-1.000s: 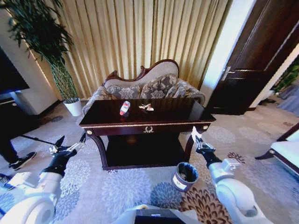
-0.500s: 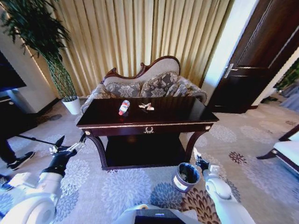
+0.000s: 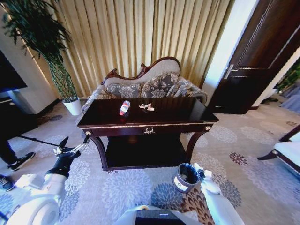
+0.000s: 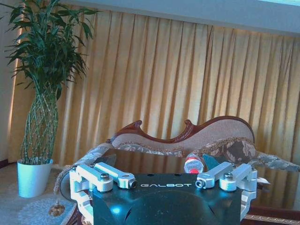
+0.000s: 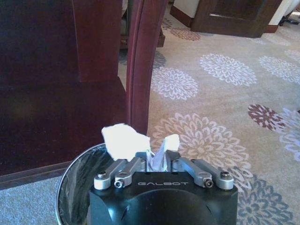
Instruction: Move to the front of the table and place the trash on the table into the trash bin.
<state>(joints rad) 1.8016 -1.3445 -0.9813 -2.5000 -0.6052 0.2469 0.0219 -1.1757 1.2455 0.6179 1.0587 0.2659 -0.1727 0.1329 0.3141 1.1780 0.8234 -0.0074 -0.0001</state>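
So the trash bin (image 3: 187, 177) sits on the carpet just in front of the worktop (image 3: 147, 123), near its right front leg, black liner in it; can't really make out anything lying inside. The right end effector (image 5: 157, 157) is right over the rim, fingers starting to open on a crumpled white paper wad (image 5: 124, 140), and the head camera puts that end effector (image 3: 202, 174) touching-close to the bin's right edge. Count on the worktop: one clear bottle (image 3: 124, 108) with red label and red cap lying on its side, plus a little cluster of tan and white scraps (image 3: 146, 107) just beside it, too small to count. The left end effector (image 3: 74, 149) hangs above worktop height by the left front corner, fingers spread wide, nothing in them. The left wrist camera catches the bottle's (image 4: 193, 164) capped end between its fingers (image 4: 107, 175), farther off.
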